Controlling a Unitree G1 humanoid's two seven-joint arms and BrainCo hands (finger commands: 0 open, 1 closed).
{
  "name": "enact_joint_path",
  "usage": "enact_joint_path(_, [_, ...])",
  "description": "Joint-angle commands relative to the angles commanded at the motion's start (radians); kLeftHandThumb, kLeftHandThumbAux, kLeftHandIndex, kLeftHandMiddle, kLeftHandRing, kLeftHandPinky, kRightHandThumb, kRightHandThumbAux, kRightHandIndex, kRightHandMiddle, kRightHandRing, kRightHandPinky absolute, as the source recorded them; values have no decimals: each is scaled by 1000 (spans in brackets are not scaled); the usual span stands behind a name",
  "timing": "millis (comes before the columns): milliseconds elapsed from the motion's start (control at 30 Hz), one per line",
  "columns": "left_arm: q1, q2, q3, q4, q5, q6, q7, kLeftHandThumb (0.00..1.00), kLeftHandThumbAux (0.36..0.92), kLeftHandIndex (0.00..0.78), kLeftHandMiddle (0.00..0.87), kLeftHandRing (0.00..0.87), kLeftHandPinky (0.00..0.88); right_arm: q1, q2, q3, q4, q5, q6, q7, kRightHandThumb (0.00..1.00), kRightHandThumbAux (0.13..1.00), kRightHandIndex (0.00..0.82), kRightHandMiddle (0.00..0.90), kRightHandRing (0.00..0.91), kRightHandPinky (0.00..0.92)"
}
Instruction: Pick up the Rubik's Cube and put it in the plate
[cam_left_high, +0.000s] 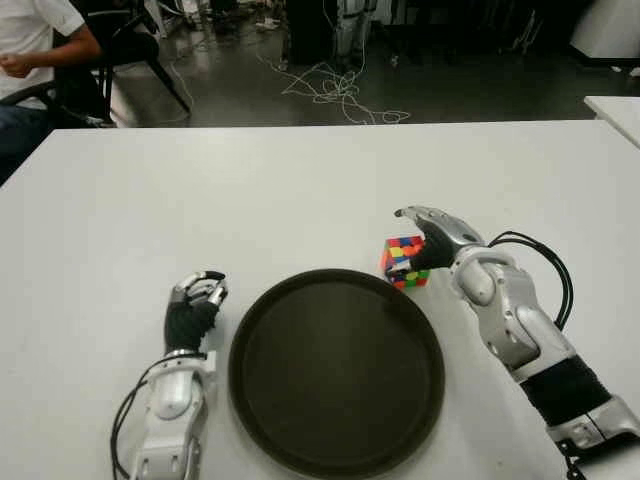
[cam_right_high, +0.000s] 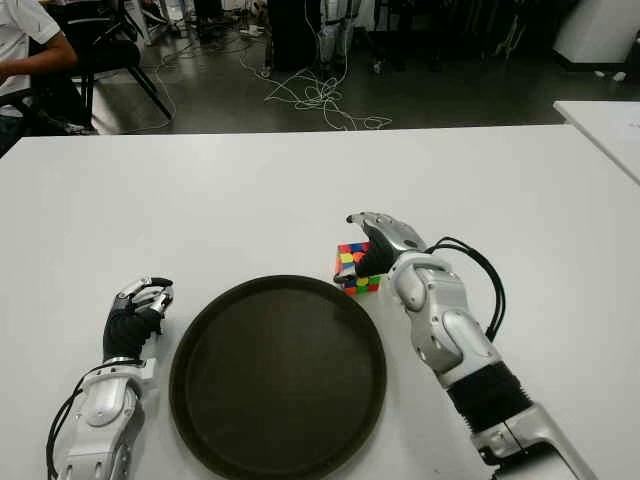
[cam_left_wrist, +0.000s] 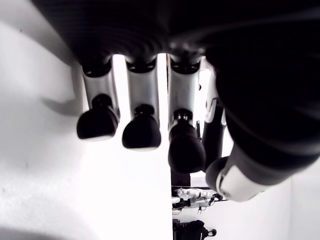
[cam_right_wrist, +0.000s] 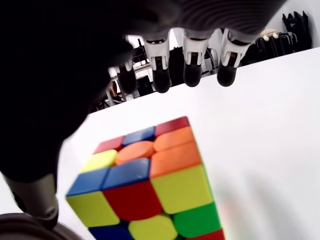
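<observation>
— Reaching is where you are: your right hand (cam_left_high: 425, 235) hangs over the cube (cam_left_high: 403, 262), which sits on the table (cam_left_high: 300, 180) just beyond the plate's (cam_left_high: 336, 372) far right rim. Nothing is gripped yet.

— How do the fingers stand?

— In the right wrist view the fingers (cam_right_wrist: 193, 70) are stretched out past the cube's far side, apart from it, and the thumb sits low on the near side. I'd call that hand spread with nothing in it. The plate holds nothing.

— And my other hand?

— Your left hand (cam_left_high: 195, 300) shows just to the left of the plate, fingers curled in, nothing inside them.

— What next?

— Lower the palm a little and close fingers and thumb across opposite faces of the cube. Then lift it clear of the rim, since the cube stands so close to it, carry it over the middle of the plate, and let go.
</observation>
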Motion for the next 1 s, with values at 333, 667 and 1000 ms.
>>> enact_joint_path(333, [3, 1, -3, -1, 3, -1, -3, 711, 705, 444, 808, 817, 806, -2, -2, 0, 8, 6, -6, 7, 0, 710, 0, 0, 0, 0])
enact_joint_path(667, [5, -2, -1, -2, 0, -4, -3, 710, 705, 444, 807, 819, 809, -3, -4, 1, 1, 7, 0, 20, 0, 724, 0, 0, 0, 0])
enact_joint_path(1000, [4, -1, 5, 2, -16, -17, -14, 710, 705, 444, 805, 817, 803, -8, 4, 1, 13, 8, 10, 30, 0, 712, 0, 0, 0, 0])
